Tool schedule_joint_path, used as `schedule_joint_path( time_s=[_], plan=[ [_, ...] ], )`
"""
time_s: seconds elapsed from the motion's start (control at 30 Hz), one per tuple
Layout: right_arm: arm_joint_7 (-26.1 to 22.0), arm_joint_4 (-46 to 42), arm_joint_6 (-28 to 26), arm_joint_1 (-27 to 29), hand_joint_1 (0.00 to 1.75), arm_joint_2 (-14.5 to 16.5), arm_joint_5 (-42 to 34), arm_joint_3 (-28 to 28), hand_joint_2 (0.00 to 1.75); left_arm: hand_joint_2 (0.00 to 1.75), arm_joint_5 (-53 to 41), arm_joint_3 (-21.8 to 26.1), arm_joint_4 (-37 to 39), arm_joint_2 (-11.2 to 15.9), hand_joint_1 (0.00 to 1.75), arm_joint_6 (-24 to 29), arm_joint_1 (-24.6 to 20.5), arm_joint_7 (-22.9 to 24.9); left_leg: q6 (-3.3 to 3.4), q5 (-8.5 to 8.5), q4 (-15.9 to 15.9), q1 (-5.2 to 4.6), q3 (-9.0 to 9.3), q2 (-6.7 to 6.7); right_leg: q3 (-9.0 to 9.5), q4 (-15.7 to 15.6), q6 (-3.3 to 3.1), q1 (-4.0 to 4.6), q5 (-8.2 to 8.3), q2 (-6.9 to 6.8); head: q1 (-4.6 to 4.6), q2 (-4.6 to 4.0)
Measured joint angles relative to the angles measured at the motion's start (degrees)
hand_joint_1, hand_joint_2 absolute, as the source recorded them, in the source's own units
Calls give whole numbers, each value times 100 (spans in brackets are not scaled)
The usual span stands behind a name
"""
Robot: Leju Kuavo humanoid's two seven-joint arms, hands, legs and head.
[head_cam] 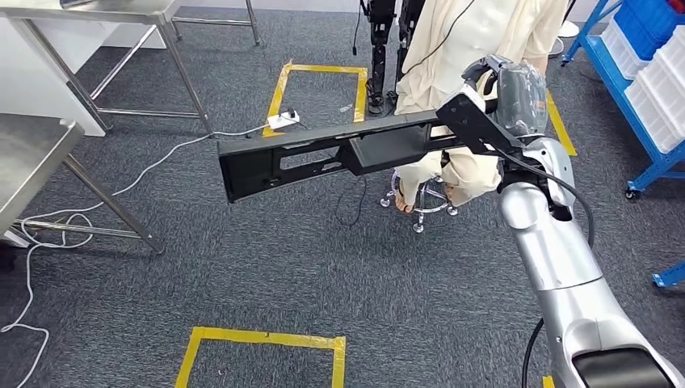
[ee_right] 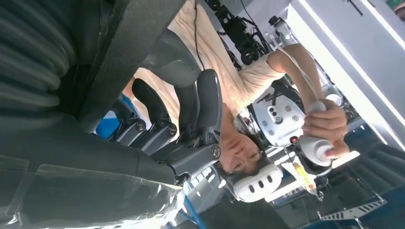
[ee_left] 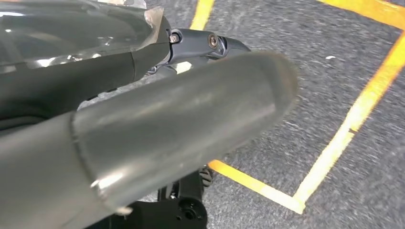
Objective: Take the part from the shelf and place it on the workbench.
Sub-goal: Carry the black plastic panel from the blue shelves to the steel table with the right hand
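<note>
Right hand (head_cam: 507, 97) is holding the part (head_cam: 323, 153), a long black plastic panel, by 1 end. In the right wrist view the dark fingers (ee_right: 200, 102) are wrapped around the part's edge, so the grip is closed on it.

The part is in the air, roughly level, and cantilevers from the right hand out over the grey carpet (head_cam: 266, 267). Its free end points toward the steel tabletop (head_cam: 32, 149) but is well apart from it. The part is off the shelf and not yet placed.

Left hand (ee_left: 143, 133) shows in the left wrist view, blurred and very close to the lens. Its fingers are open. Nothing visibly in it.

Risks, my judgement:
- Single-end grip on a long part gives a big lever arm. Any sway while walking could rotate it in the fingers or drop it.
- A person (head_cam: 460, 48) sits on a stool (head_cam: 424, 198) just beyond the right hand, holding a controller. The gripped end passes close to them, so a swing or turn could clip them.
- White cables (head_cam: 48, 226) trail on the carpet near the tabletop legs: a trip hazard on approach.
- The free end leads, so it could hit the tabletop edge or legs first if the height isn't raised.
</note>
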Motion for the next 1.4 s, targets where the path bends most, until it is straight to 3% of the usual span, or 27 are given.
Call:
schedule_joint_path(
  time_s=[0.03,0.1,0.17,0.23,0.27,0.33,0.4,0.47,0.53,0.6,0.7,0.77,0.8,0.9,0.97,1.03,1.07,1.13,1.2,1.27,1.3,1.33,1.4],
  plan=[
    [1,25,1,-28,175,34,-1,16,175,0,5,14,0,5,0,3,27,-1,-30,-1,0,13,-12,5,6,-12,-47,-10,15,-35,-4,0],
    [1,66,-1,-82,175,99,-2,44,175,0,14,27,3,9,0,6,65,-2,-83,-134,192,12,-104,201,23,-44,-139,-29,38,-109,-22,0],
    [1,95,-3,-126,175,132,-5,62,175,0,21,39,6,10,0,7,67,-3,-120,-453,779,12,-379,469,33,-57,-217,-15,40,-201,-45,0],
    [1,132,-3,-145,175,152,-7,81,175,0,23,53,8,10,0,7,63,-3,-141,-694,1405,25,-687,568,35,-57,-256,21,31,-306,-47,-1],
    [1,154,-3,-149,175,164,-7,93,175,0,23,59,9,10,0,7,68,-3,-141,-695,1511,26,-742,587,35,-56,-261,33,26,-355,-47,-1],
    [1,183,-4,-155,175,187,-7,118,175,0,23,70,11,11,0,7,78,-3,-115,-444,1112,22,-530,651,42,-56,-263,47,16,-446,-48,-1],
    [1,191,-4,-174,175,200,-7,130,175,0,23,91,11,15,0,7,71,-3,-61,-182,398,-10,-142,864,51,-51,-244,88,-3,-528,-46,0],
    [1,202,-4,-201,175,205,-7,134,175,0,23,107,11,17,0,7,61,-3,-7,-112,75,-58,20,961,59,-50,-208,131,-22,-613,-32,0],
    [1,213,-4,-217,175,217,-7,144,175,0,23,111,11,18,0,8,61,-4,54,-88,39,-71,26,839,72,-57,-164,148,-41,-697,-20,-1],
    [1,217,-4,-227,175,216,-7,152,175,0,23,114,11,17,0,8,61,-8,128,-43,-31,-50,70,733,8,113,-132,134,-151,-564,-16,-1],
    [1,241,-4,-220,175,195,-14,155,175,0,26,115,11,17,0,7,42,-13,185,-7,-70,-29,95,555,-457,1097,-162,78,-553,-211,-1,0],
    [1,278,-6,-195,175,190,-14,159,175,0,35,116,11,17,0,7,44,-13,185,-6,-65,-30,94,409,-716,1553,-125,51,-651,-160,4,0],
    [-1,297,-11,-189,175,194,-12,162,175,0,39,116,13,15,0,7,48,-13,184,-6,-61,-29,95,338,-704,1480,-77,37,-573,-149,5,0],
    [-42,354,-69,-227,175,229,2,168,175,0,40,117,15,5,0,1,52,-23,147,-11,-29,-29,81,137,-218,387,60,-29,-97,37,7,0],
    [-104,405,-139,-254,175,262,-3,169,175,0,39,117,16,2,0,-1,50,-32,81,-2,-13,-32,44,31,-32,-11,40,-36,31,136,4,0],
    [-151,436,-181,-259,175,290,-13,169,175,0,19,117,18,4,0,4,64,-35,7,18,-25,-15,14,-49,-22,-33,-36,-23,45,55,-1,0],
    [-162,442,-190,-262,175,298,-21,169,175,0,4,117,21,4,0,11,74,-36,-23,1,-5,-8,-5,-3,-10,-47,-75,-31,58,7,-1,0],
    [-182,444,-186,-280,175,286,-49,165,175,0,-30,117,25,3,0,6,70,-49,-72,-195,294,-7,-148,252,14,-82,-167,-54,77,-92,-20,0],
    [-196,453,-172,-311,175,238,-88,160,175,0,-50,116,26,0,0,-18,31,-66,-110,-566,1029,7,-494,512,19,-87,-231,-20,69,-198,-37,0],
    [-191,471,-160,-333,175,199,-100,158,175,0,-69,115,26,0,0,-29,2,-64,-141,-757,1614,29,-775,583,18,-86,-248,3,62,-306,-35,0],
    [-163,478,-155,-337,175,192,-80,158,175,0,-82,115,26,1,0,-29,-4,-55,-148,-694,1595,36,-760,601,21,-85,-249,8,60,-352,-36,0],
    [-115,477,-142,-341,175,186,-50,158,175,0,-96,115,26,2,0,-27,-10,-44,-147,-543,1349,42,-627,632,25,-85,-247,10,58,-395,-36,0],
    [-2,444,-61,-361,175,148,9,156,175,0,-120,115,26,8,0,-24,-37,-28,-122,-217,550,27,-198,806,33,-77,-227,38,42,-478,-38,0]
  ],
)
